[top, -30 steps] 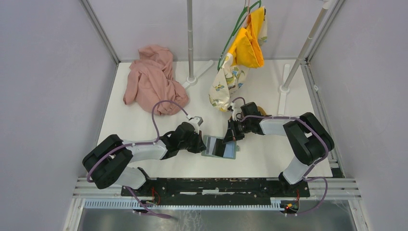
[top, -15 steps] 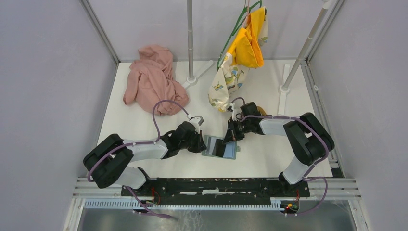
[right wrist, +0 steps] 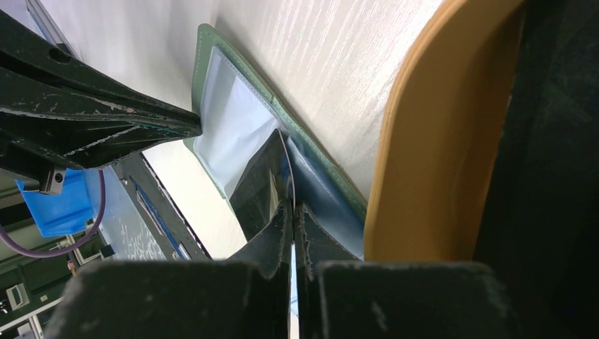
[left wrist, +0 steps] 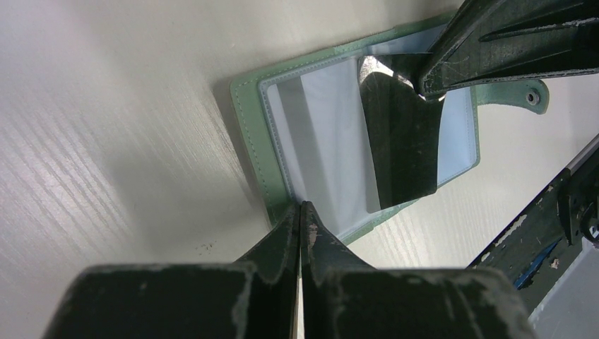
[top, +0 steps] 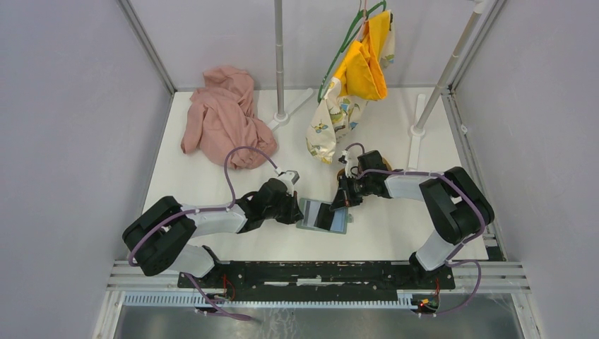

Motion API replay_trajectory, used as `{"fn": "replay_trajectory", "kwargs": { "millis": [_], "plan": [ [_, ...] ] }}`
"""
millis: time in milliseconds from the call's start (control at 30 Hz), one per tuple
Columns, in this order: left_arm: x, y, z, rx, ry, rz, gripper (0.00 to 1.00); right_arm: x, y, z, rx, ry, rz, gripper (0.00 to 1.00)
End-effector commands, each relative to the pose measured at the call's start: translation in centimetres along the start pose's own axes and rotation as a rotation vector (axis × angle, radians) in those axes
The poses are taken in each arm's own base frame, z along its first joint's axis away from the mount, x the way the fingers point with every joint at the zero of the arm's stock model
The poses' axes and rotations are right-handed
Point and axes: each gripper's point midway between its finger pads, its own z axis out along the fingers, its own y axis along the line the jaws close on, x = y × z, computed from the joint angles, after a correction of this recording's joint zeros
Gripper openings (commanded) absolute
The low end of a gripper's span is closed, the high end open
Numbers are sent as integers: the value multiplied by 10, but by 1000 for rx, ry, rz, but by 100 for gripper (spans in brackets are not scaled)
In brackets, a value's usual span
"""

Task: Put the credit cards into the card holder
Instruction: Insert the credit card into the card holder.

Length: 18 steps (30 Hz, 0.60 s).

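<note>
- The left pincer [top: 297, 211] was closed tight, its tips meeting right at the near edge of the card holder [left wrist: 247, 127]. I couldn't tell whether it nipped that edge or only pressed on it.
- The right pincer [right wrist: 292, 208] was clamped narrow on a black card [left wrist: 399, 141], holding it by one short end.
- The card holder lay open and flat on the surface [top: 212, 191] between the two pincers. Its long axis ran from one pincer to the other, and its snap tab [left wrist: 526, 92] pointed away from the left pincer.
- The black card's long axis ran out from the right pincer's tips, with its free end lying over the holder's clear pocket [left wrist: 325, 134].
- Just behind the right pincer sat a light-wood tray [right wrist: 417, 141], its rim close beside the holder.
- Well beyond both pincers were a pink cloth [top: 224, 116], a metal pole [top: 280, 56], and yellow [top: 364, 67] and patterned [top: 328, 127] cloths on a hanger.
</note>
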Motion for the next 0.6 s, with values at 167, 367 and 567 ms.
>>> {"fn": "replay_trajectory", "kwargs": {
  "millis": [167,367,567],
  "plan": [
    [-13,-7,1,16,-33,50,4,20,-36,7,157,73,40,0],
    [-11,-10,3,32,-27,53,4,21,-37,11,162,93,42,0],
    [-11,-12,4,41,-28,58,4,19,-32,16,148,108,42,0]
  ]
}}
